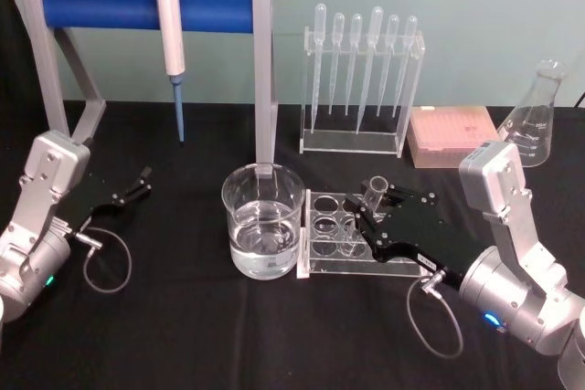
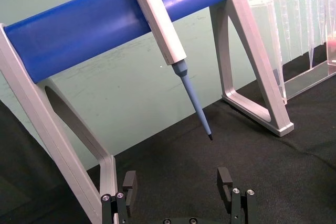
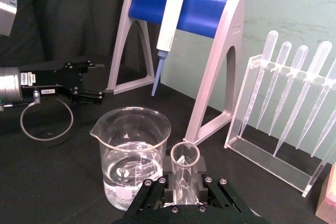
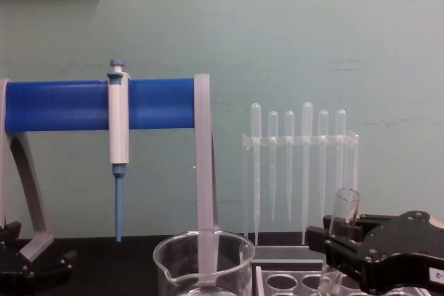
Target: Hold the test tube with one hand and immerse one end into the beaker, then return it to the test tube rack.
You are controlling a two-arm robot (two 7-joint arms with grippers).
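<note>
My right gripper (image 1: 373, 218) is closed on the test tube (image 1: 377, 191). In the right wrist view my two black fingers (image 3: 155, 191) press against the glass from either side, with the tube's open rim (image 3: 185, 153) rising just above them. I hold it a little below that rim. From the chest view the tube (image 4: 344, 214) leans slightly, its open top up, and its lower part runs down past my fingers towards the holes of the test tube rack (image 1: 312, 262). I cannot tell whether its round bottom rests in a hole or hangs just clear.

The rack lies flat on the black table (image 1: 183, 335), directly under my right gripper. The beaker (image 1: 263, 221) stands touching or just beside the rack's left edge, partly filled with clear liquid, so the tube is near it but outside it.

My left gripper (image 1: 143, 180) sits low at the table's left side, its fingers spread apart with nothing between them, well away from the beaker and rack.
</note>
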